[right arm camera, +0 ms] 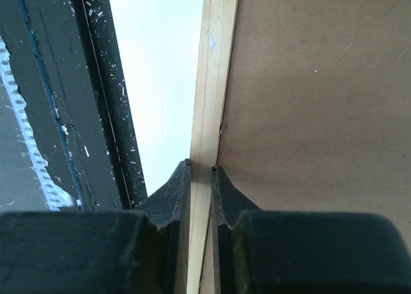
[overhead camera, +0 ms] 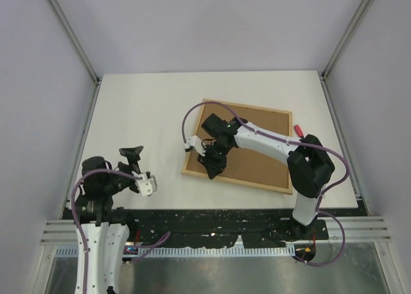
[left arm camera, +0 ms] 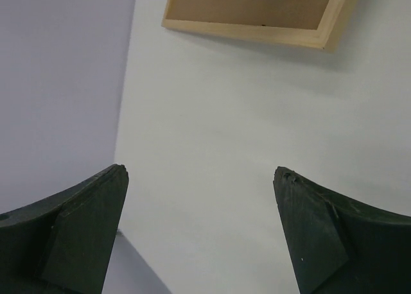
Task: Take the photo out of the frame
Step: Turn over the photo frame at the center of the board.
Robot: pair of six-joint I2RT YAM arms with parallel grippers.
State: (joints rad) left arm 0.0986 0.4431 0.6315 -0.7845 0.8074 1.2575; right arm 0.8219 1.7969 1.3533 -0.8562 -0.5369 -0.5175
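Overhead, shows the frame [overhead camera: 257, 169] lying back-up on the tabletop [overhead camera: 141, 108], hiding the photo, presumably underneath. From the left wrist, looks past released left fingers [left arm camera: 83, 236] hovering idle over tabletop. From the right wrist, finds right fingers [right arm camera: 176, 191] clenched on the frame's near wood strip [right arm camera: 209, 82], likely for lifting.
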